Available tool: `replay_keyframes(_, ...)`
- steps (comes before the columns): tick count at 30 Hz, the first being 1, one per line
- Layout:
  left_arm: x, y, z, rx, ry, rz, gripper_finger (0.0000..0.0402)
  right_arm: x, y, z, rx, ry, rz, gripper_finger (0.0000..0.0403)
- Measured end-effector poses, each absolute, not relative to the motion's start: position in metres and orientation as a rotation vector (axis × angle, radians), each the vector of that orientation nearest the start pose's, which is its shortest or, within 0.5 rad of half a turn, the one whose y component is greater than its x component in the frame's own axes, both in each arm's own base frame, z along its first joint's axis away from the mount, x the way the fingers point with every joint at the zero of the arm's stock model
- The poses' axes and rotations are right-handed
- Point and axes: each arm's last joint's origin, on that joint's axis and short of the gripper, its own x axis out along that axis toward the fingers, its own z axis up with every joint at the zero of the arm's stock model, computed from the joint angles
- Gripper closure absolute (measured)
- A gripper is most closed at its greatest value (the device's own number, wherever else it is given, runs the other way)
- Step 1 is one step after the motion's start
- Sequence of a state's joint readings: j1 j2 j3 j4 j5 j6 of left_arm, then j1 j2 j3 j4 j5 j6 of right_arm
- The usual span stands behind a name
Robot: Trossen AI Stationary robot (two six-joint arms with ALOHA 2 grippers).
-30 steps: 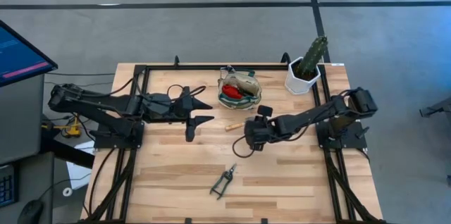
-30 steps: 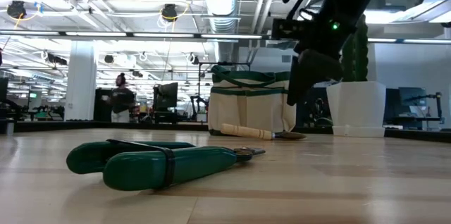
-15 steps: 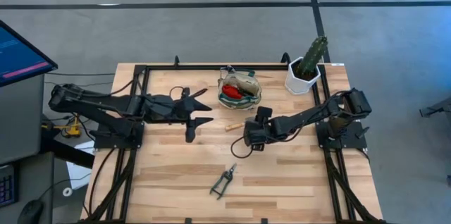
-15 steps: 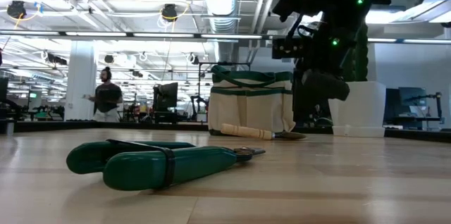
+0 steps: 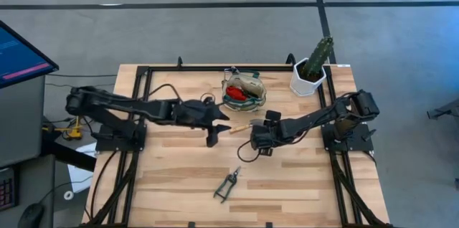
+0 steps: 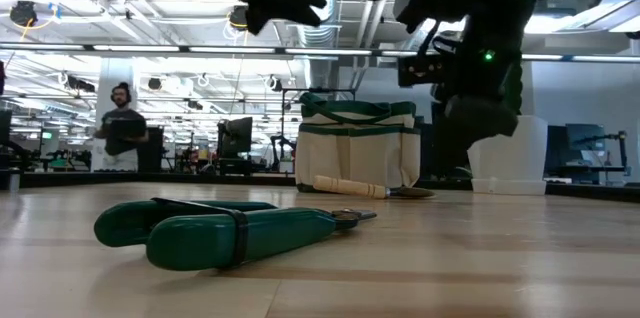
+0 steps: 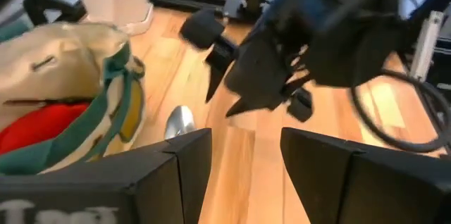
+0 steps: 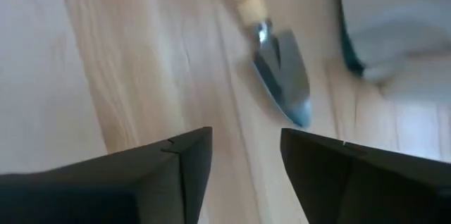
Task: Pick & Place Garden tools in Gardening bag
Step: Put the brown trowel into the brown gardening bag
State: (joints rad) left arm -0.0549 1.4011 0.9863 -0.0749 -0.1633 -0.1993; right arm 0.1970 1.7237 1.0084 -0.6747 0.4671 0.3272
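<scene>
Trowel (image 5: pixel 241 127) lies flat on the surface (image 5: pixel 179 178) near its centre, pale wooden handle toward 9 o'clock and small silvery blade (image 8: pixel 285 76) toward 3 o'clock, just at 6 o'clock of the gardening bag (image 5: pixel 244 89). That bag is a small cream fabric tote with dark green trim and green handles; it stands upright toward the 12 o'clock edge and holds a red-headed tool (image 5: pixel 235 97). Pruning shears (image 5: pixel 227 185), dark in the high view and green-handled in the low view, lie well apart toward 6 o'clock, their handles strapped together.

The left gripper (image 5: pixel 219 129) hovers above the surface just at 9 o'clock of the trowel's handle, fingers spread and empty. The right gripper (image 5: pixel 258 140) hangs just at 4 o'clock of the trowel, above it, fingers parted with nothing between them; its wrist view looks down on the blade and the end of the handle.

The surface is light wooden planking inside a black frame. A white pot (image 5: pixel 307 79) with a green cactus stands at about 1 o'clock near the corner. Grey floor surrounds the surface, and a monitor (image 5: pixel 18 52) shows at 9 o'clock. Beyond lies an open hall with ceiling lights and ducts, where a person (image 6: pixel 118 141) stands far off.
</scene>
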Motion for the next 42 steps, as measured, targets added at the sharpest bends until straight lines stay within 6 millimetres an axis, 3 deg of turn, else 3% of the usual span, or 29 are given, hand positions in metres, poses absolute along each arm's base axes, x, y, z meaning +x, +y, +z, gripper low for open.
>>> replay_keyframes(5, 0.313, 0.011, 0.276, -0.206, 0.433, 0.158, 0.0243, 0.291, 0.046, 0.160, -0.109, 1.266, -0.498, 0.0255)
replay_keyframes(11, 0.317, 0.025, 0.282, -0.231, 0.344, 0.148, 0.0243, 0.287, 0.054, 0.177, -0.045, 1.187, -0.502, 0.0286)
replay_keyframes(16, 0.328, 0.027, 0.269, -0.237, 0.399, 0.141, 0.0243, 0.276, 0.057, 0.203, 0.061, 1.088, -0.522, 0.0314)
replay_keyframes(23, 0.366, 0.027, 0.254, -0.257, 0.456, 0.059, 0.0243, 0.255, 0.059, 0.245, 0.215, 0.921, -0.513, 0.0337)
replay_keyframes(29, 0.369, 0.031, 0.233, -0.243, 0.658, 0.123, 0.0243, 0.238, 0.064, 0.268, 0.273, 0.829, -0.466, 0.0337)
replay_keyframes(42, 0.374, 0.035, 0.203, -0.165, 0.781, 0.182, 0.0243, 0.233, 0.065, 0.272, 0.258, 0.795, -0.492, 0.0337)
